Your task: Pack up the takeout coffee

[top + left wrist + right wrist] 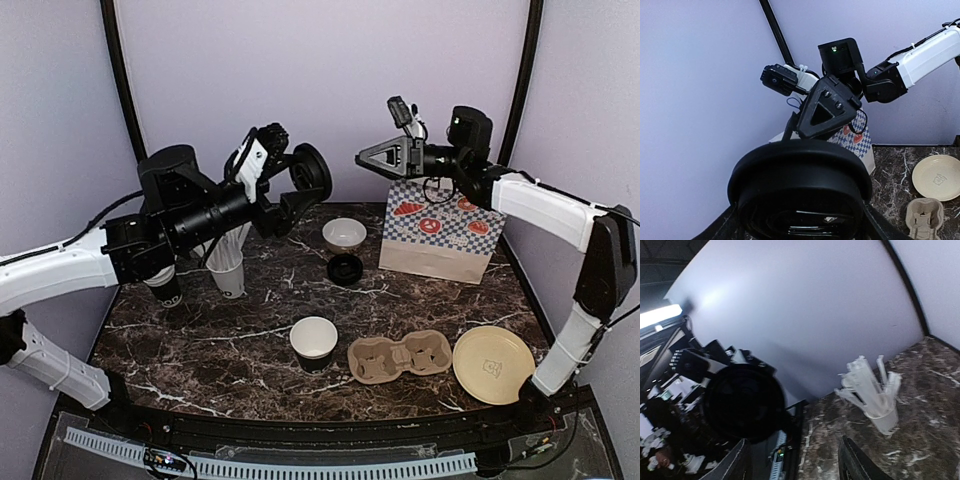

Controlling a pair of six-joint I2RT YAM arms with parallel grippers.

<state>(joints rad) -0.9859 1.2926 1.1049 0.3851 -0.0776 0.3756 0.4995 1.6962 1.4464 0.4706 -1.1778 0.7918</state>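
Note:
My left gripper [298,182] is raised above the table's back left and is shut on a round black lid [311,171], which fills the lower middle of the left wrist view [800,175]. Whether a cup sits under this lid cannot be told. My right gripper [362,157] hangs just right of it, pointing at it, open and empty. In the right wrist view the lid [742,402] lies left of the spread fingers [852,460]. An open black cup [314,340], white inside, stands at the front centre. A second black lid [345,268] lies on the table behind it.
A checked paper bag [440,228] stands at the back right. A cardboard cup carrier [400,357] and a tan plate [493,364] lie at the front right. A white bowl [344,233] and a white cup of sticks [228,265] stand at the back.

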